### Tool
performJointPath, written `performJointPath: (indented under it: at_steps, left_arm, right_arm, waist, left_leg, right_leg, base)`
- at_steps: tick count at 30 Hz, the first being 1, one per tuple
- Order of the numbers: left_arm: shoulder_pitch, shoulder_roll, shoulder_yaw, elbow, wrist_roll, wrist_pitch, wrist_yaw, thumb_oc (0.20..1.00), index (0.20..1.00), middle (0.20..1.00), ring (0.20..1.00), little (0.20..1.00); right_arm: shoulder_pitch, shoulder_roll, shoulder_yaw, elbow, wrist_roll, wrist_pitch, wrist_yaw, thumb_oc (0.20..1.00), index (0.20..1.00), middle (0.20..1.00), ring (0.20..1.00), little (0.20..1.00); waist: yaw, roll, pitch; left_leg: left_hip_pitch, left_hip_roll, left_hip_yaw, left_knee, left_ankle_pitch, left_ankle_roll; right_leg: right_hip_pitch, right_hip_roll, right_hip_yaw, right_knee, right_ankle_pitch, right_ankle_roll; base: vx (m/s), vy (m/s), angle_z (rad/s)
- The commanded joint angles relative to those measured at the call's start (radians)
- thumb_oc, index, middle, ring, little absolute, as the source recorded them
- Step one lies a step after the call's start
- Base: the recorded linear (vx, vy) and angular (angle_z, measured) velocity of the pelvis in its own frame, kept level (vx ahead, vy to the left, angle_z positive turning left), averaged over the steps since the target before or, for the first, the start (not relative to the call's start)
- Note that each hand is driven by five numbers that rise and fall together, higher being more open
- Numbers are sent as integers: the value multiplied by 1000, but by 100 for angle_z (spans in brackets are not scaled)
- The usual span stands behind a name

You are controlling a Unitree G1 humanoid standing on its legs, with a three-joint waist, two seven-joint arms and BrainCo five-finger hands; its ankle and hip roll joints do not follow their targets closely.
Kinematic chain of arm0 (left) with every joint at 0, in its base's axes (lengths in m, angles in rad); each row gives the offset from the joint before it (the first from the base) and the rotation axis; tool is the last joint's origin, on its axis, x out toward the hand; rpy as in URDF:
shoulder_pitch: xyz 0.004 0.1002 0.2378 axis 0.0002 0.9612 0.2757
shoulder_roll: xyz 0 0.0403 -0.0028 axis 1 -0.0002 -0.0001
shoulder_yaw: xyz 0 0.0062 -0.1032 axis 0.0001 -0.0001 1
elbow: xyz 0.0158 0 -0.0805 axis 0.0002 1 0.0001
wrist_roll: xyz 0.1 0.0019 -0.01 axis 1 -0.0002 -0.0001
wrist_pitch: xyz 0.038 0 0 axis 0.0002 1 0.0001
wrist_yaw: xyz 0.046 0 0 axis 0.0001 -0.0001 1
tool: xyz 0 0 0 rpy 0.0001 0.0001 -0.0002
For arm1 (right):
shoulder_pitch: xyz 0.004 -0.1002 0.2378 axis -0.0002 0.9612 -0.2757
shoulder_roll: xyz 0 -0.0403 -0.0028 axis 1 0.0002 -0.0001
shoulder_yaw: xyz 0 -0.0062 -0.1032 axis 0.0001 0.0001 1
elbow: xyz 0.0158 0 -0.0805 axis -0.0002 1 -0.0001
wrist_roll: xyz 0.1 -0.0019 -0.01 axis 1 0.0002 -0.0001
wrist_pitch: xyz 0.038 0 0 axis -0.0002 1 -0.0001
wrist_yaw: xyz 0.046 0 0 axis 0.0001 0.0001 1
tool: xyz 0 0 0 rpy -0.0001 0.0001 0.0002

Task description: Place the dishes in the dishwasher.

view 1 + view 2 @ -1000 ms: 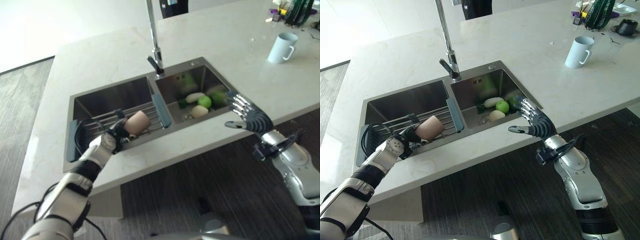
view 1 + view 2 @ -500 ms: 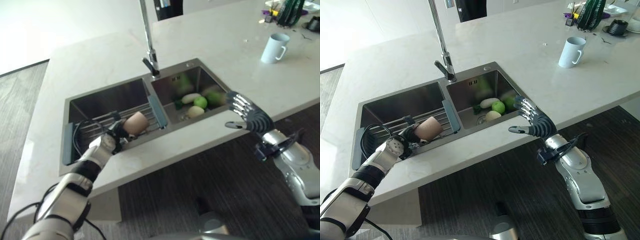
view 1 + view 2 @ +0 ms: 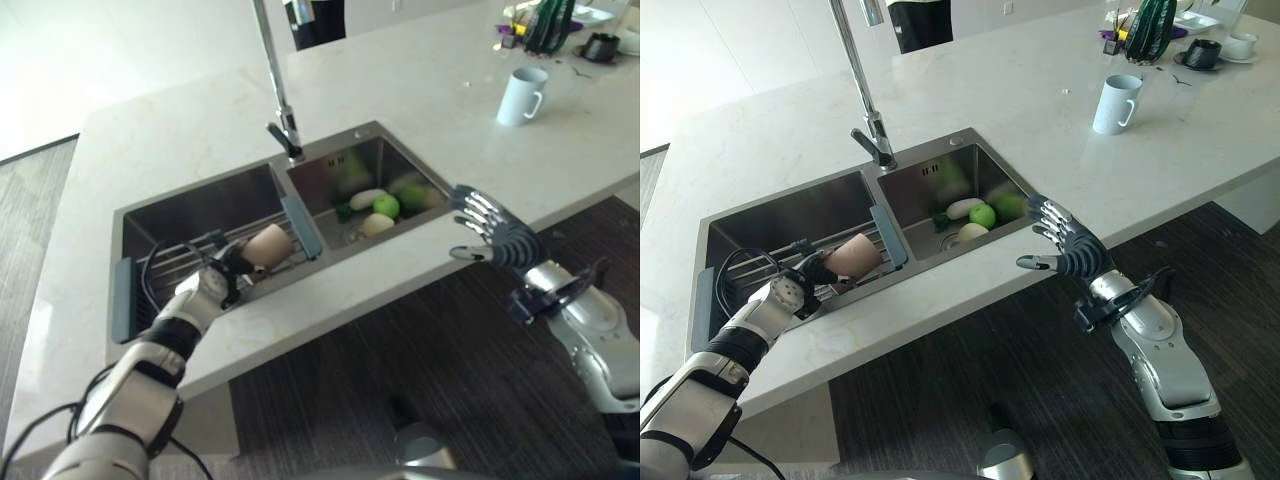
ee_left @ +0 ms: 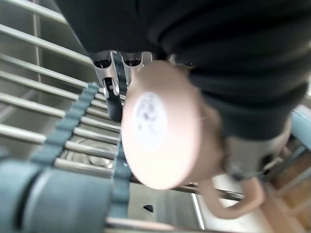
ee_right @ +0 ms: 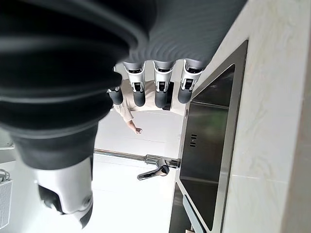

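In the sink's left basin, the left hand [image 3: 207, 285] curls its fingers around a pink mug [image 3: 268, 245] lying on its side over the wire rack [image 3: 180, 262]. At the counter's front edge, the right hand [image 3: 1065, 250] hovers with fingers spread, touching nothing.

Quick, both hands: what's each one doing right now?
Left hand: closing on the pink mug over the sink rack.
Right hand: open, holding nothing.

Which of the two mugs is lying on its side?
The pink mug, lying on its side by the left hand over the wire rack in the left basin. The pale blue mug stands upright on the counter.
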Motion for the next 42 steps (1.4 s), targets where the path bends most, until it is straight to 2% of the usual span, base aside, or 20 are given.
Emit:
performJointPath:
  at_steps: [1,2,4,9,11,15,16,20,22,23,24,26,32,34,37,41,42]
  left_arm:
    - [-57,41,-32,92,149,17,-93,200,200,200,200,200]
    - [-56,42,-35,94,152,18,-92,200,200,200,200,200]
    - [-43,50,-32,109,171,-22,-64,200,200,200,200,200]
    - [5,60,-4,43,103,-66,24,200,200,200,200,200]
    - [37,75,20,-11,63,-89,74,200,200,200,200,200]
    - [86,104,59,-96,10,-115,109,200,200,200,200,200]
    - [118,131,94,-173,-18,-142,134,200,200,200,200,200]
    - [141,171,115,-248,-4,-168,169,200,200,200,200,200]
    - [153,197,136,-292,-7,-181,209,200,200,200,200,200]
    - [163,200,163,-309,-13,-202,259,200,200,200,200,200]
    - [170,201,198,-335,-12,-216,307,200,200,200,200,200]
    - [175,202,214,-347,-17,-222,325,200,200,200,200,200]
    - [206,202,318,-371,-55,-290,443,200,200,200,200,200]
    - [220,205,335,-375,-67,-300,456,200,200,200,200,200]
    - [224,205,356,-370,-128,-361,481,200,200,200,200,200]
    - [225,203,360,-374,-140,-369,485,200,200,200,200,200]
    - [269,145,440,-543,-247,-444,492,200,200,200,200,200]
  right_arm:
    - [-53,-53,-55,-86,25,-29,14,1000,1000,1000,1000,1000]
    - [-54,-55,-53,-87,26,-29,12,1000,1000,1000,1000,1000]
    - [-51,-60,-54,-88,29,-32,13,1000,1000,1000,1000,1000]
    - [-35,-53,-57,-83,20,-45,1,1000,1000,1000,1000,1000]
    - [-19,-49,-65,-87,20,-51,-8,1000,1000,1000,1000,1000]
    - [0,-36,-74,-84,15,-60,-14,1000,1000,1000,1000,1000]
    - [9,-30,-80,-78,10,-65,-22,1000,1000,1000,1000,1000]
    - [16,-27,-85,-79,9,-69,-28,1000,1000,1000,1000,1000]
    - [20,-29,-90,-74,13,-75,-33,1000,1000,1000,1000,1000]
    - [27,-23,-92,-72,12,-80,-33,1000,1000,1000,1000,1000]
    - [33,-11,-91,-74,2,-82,-35,1000,1000,1000,1000,1000]
    - [33,-7,-90,-73,-1,-81,-36,1000,1000,1000,1000,1000]
    - [47,11,-101,-64,-8,-88,-36,1000,1000,1000,1000,1000]
    - [50,16,-100,-63,-12,-88,-36,1000,1000,1000,1000,1000]
    - [51,18,-99,-64,-8,-83,-40,1000,1000,1000,1000,1000]
    - [52,19,-99,-64,-7,-84,-40,1000,1000,1000,1000,1000]
    - [77,60,-114,-73,-27,-103,-47,1000,1000,1000,1000,1000]
  waist:
    - [-12,10,13]
    - [-12,11,14]
    - [-11,14,13]
    - [9,16,8]
    - [23,15,2]
    - [42,12,-4]
    - [59,11,-11]
    - [71,8,-16]
    - [80,5,-20]
    - [86,1,-24]
    - [93,-3,-31]
    - [95,-5,-35]
    - [110,-16,-55]
    - [113,-16,-61]
    - [116,-19,-70]
    - [116,-20,-71]
    - [131,-29,-78]
  left_leg:
    - [-14,42,-76,12,-44,-4]
    - [-14,42,-76,12,-44,-4]
    - [-12,41,-76,12,-44,-3]
    - [-10,39,-85,12,-44,-4]
    - [-12,40,-90,12,-41,-5]
    - [-6,40,-100,12,-42,-6]
    - [-3,40,-109,12,-43,-6]
    - [-1,39,-118,12,-44,-6]
    - [0,39,-123,12,-45,-7]
    - [0,39,-125,12,-45,-7]
    - [-2,40,-131,12,-45,-8]
    - [-3,40,-133,12,-45,-8]
    - [-2,43,-143,12,-44,-12]
    - [-2,43,-148,12,-44,-12]
    - [-1,43,-150,12,-45,-12]
    - [-1,43,-150,12,-45,-12]
    - [3,44,-160,12,-48,-10]
  right_leg:
    - [63,-5,0,7,-110,50]
    - [64,-5,-1,7,-110,50]
    - [66,-6,-4,7,-111,49]
    - [75,-12,-23,7,-113,49]
    - [75,-13,-32,7,-110,48]
    - [86,-16,-49,7,-112,47]
    - [93,-19,-61,7,-114,47]
    - [99,-20,-70,7,-116,47]
    - [103,-22,-78,7,-117,47]
    - [106,-23,-84,7,-118,47]
    - [107,-23,-87,7,-120,46]
    - [107,-24,-89,7,-120,46]
    - [114,-23,-95,7,-124,44]
    - [117,-23,-97,7,-125,43]
    - [120,-26,-101,7,-127,44]
    - [121,-26,-101,7,-127,45]
    - [129,-28,-113,7,-131,43]
  base:
    - [0,0,0]
    - [0,0,0]
    - [0,0,0]
    - [-15,0,0]
    - [-26,-22,3]
    - [-3,-13,5]
    - [-6,-12,10]
    - [-8,0,10]
    - [-15,-2,8]
    - [-27,-12,14]
    - [-24,-13,14]
    - [-16,-9,9]
    - [-7,-9,4]
    - [-6,-7,6]
    - [-1,-3,1]
    - [-5,-16,0]
    - [-22,-74,-1]
